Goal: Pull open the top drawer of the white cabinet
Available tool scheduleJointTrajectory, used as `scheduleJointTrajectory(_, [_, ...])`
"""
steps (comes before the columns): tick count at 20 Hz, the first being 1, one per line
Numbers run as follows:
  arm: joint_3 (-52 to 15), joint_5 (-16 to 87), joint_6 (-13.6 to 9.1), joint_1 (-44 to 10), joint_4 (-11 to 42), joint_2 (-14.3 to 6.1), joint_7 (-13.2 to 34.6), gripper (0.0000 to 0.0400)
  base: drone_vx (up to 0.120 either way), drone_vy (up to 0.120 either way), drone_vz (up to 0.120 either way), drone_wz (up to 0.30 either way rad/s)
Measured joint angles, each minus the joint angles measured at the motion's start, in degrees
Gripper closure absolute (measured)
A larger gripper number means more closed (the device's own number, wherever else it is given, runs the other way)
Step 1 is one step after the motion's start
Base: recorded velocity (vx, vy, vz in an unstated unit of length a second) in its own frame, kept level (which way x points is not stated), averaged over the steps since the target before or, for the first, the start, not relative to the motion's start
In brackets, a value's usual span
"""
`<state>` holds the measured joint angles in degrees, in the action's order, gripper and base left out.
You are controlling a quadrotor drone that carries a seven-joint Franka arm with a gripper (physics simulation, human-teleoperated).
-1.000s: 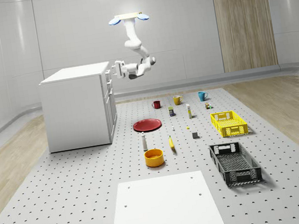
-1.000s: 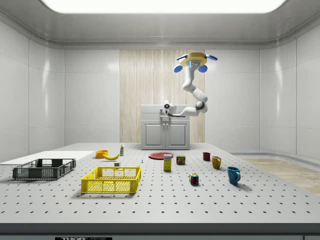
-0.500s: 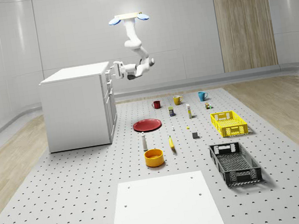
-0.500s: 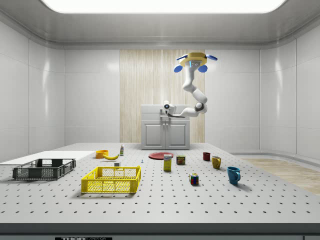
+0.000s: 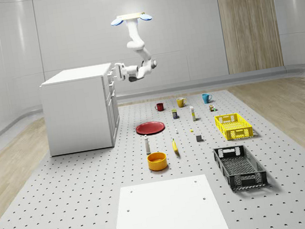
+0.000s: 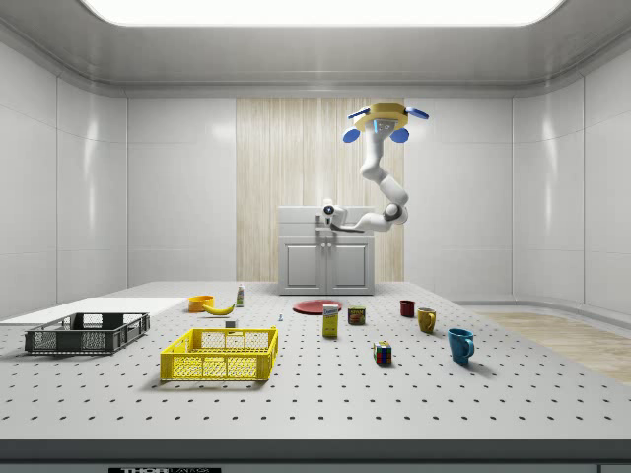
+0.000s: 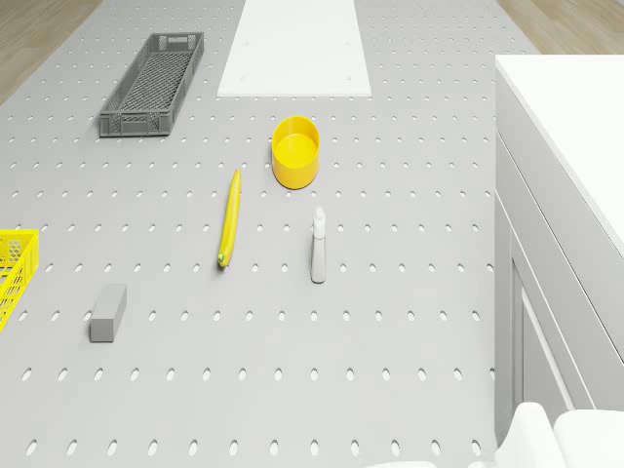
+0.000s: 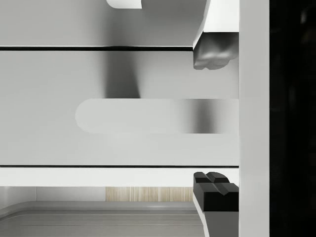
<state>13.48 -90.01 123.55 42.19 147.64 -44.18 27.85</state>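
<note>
The white cabinet [image 5: 76, 110] stands at the whole-scene view's left, its drawer fronts facing right. The drone [image 5: 131, 18] hovers above and to the right of it, with the arm bent down toward the top drawer. My gripper [image 5: 115, 72] is at the top drawer front, level with the cabinet's upper edge. In the wrist view the drawer's long handle [image 8: 148, 116] runs across the closed drawer front [image 8: 59, 143]. My gripper [image 8: 213, 118] is open, with one fingertip [image 8: 212, 52] on each side of the handle's end. In the side view the gripper [image 6: 328, 210] is in front of the cabinet [image 6: 326, 264].
On the pegboard floor to the right of the cabinet lie a red plate [image 5: 150, 127], a spray bottle [image 5: 147, 144], a yellow bowl [image 5: 157, 161] and a banana [image 5: 175, 146]. A yellow crate [image 5: 233, 126], a black crate [image 5: 239, 166], three mugs and a white mat [image 5: 168, 216] lie further off.
The arm has carried the gripper slightly closer to the cabinet's top drawer front. The drone has held its place and the drawer has stayed closed.
</note>
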Motion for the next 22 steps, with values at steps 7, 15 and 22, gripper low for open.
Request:
scheduleJointTrajectory(7, [-1.8, -1.0, -0.8, -1.7, -0.7, 0.7, 0.4, 0.0125, 0.0, 0.0, 0.0, 0.0])
scheduleJointTrajectory(15, [-3.4, -1.0, -1.9, -3.7, -1.1, 0.9, 3.1, 0.0243, 0.0, 0.0, 0.0, 0.0])
scheduleJointTrajectory(22, [-3.9, -1.4, -3.1, -5.3, -0.8, 1.0, 1.4, 0.0272, 0.0, 0.0, 0.0, 0.0])
